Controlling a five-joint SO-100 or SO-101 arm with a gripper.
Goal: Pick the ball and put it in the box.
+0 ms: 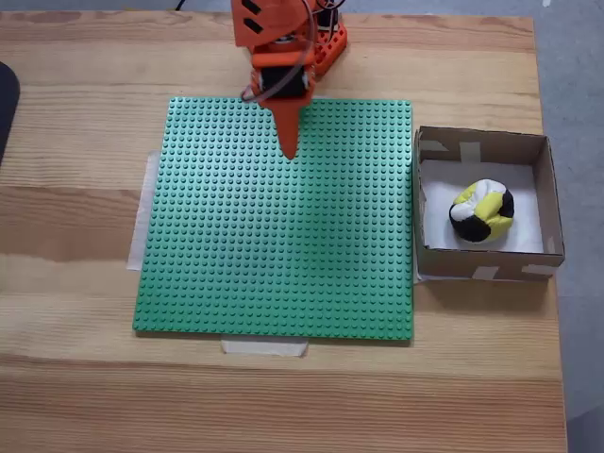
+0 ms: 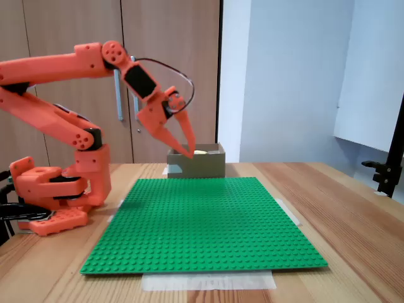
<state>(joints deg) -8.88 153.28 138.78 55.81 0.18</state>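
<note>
A pale wooden desk (image 1: 85, 226) stands before brown cabinet doors and a blue-grey wall, and a green studded baseplate (image 1: 274, 226) is taped flat across its middle. To the right of the plate in the view from above, just beside its edge, sits the box (image 1: 481, 143), brown cardboard with pale tape at the corners and a white floor. The ball (image 1: 482, 212) already lies inside it, near the middle of the floor, touching no wall that I can make out; in the side view only its pale top (image 2: 201, 151) peeps over the rim.

The orange arm is drawn back over the plate's far edge, and its end effector (image 2: 190, 151) hangs above the plate with its two fingers converging to a point, gripping nothing.

The ball looks slumped and creased, so I judge it soft and light, likely to give under the fingers rather than slip. A hold across its widest part, from above, should suit, the low walls leaving room.

No brand, label or legible writing appears anywhere.
</note>
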